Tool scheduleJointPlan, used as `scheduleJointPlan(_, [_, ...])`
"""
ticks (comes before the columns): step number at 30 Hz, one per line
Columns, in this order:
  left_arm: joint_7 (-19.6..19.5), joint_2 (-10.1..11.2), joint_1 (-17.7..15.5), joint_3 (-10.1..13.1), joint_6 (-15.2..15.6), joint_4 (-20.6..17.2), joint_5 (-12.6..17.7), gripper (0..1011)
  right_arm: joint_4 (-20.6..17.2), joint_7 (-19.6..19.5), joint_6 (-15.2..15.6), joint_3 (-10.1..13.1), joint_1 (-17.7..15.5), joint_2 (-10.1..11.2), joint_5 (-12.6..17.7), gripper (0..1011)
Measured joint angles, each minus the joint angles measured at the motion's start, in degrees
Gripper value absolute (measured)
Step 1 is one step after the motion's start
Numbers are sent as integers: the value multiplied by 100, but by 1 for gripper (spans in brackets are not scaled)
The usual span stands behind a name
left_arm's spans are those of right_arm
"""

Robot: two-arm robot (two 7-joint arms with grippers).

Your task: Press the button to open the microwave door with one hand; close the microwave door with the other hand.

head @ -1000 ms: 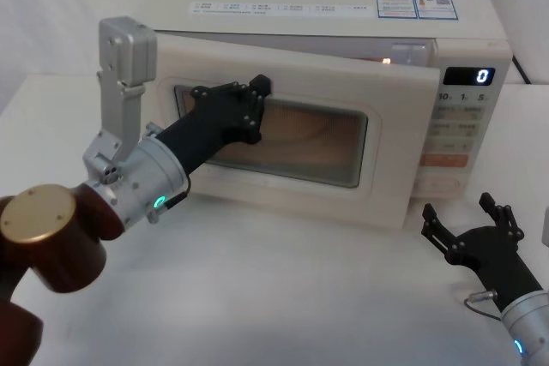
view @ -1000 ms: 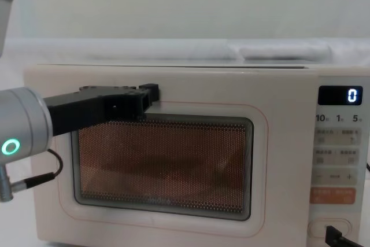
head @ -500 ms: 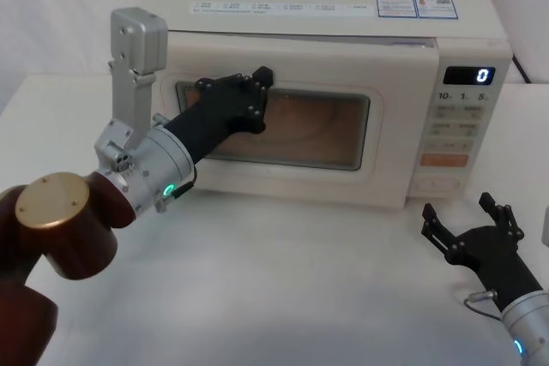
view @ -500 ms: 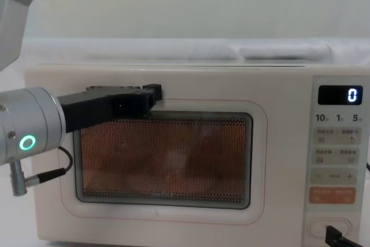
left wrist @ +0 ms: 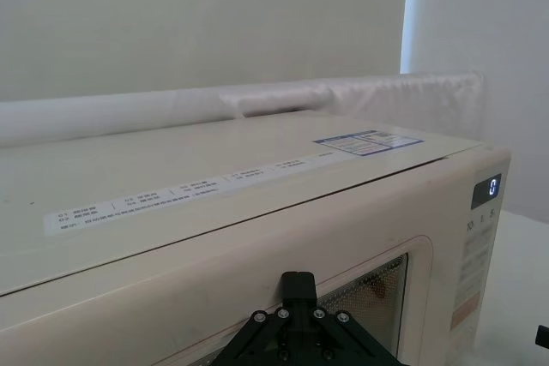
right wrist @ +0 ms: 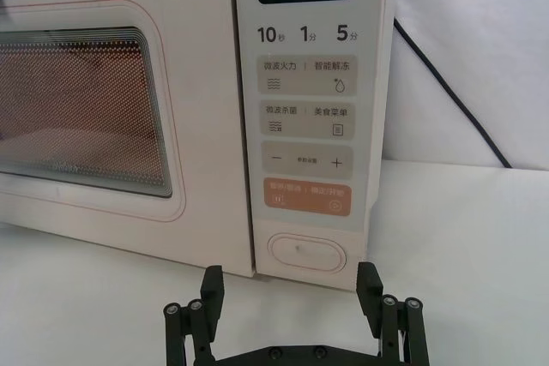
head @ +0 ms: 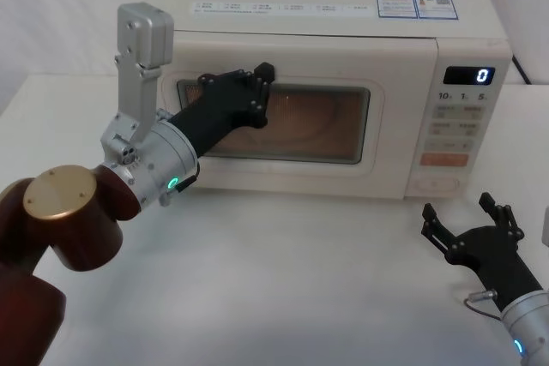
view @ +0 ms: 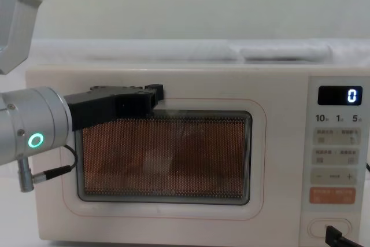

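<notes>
The cream microwave stands at the back of the white table, its display showing 0. The microwave door sits flush with the front, closed. My left gripper is shut and presses against the door at the window's top edge, a little left of its middle; its tip touches the door frame in the chest view. The button is the wide oval key at the bottom of the panel, also seen from the head. My right gripper rests open just in front of it, holding nothing and touching nothing.
An orange key sits just above the button. A black cable runs down behind the microwave's right side. White table surface lies in front of the oven, between the two arms.
The door was ajar a second ago and has swung fully shut, with my left gripper following it in toward the oven. The right gripper has not moved.
</notes>
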Motion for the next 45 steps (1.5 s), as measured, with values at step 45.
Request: scheduleJointPlan(45, [454, 489, 1581, -796, -3, -1566, -60, 0, 0, 0, 0, 0, 0, 0, 0, 1002])
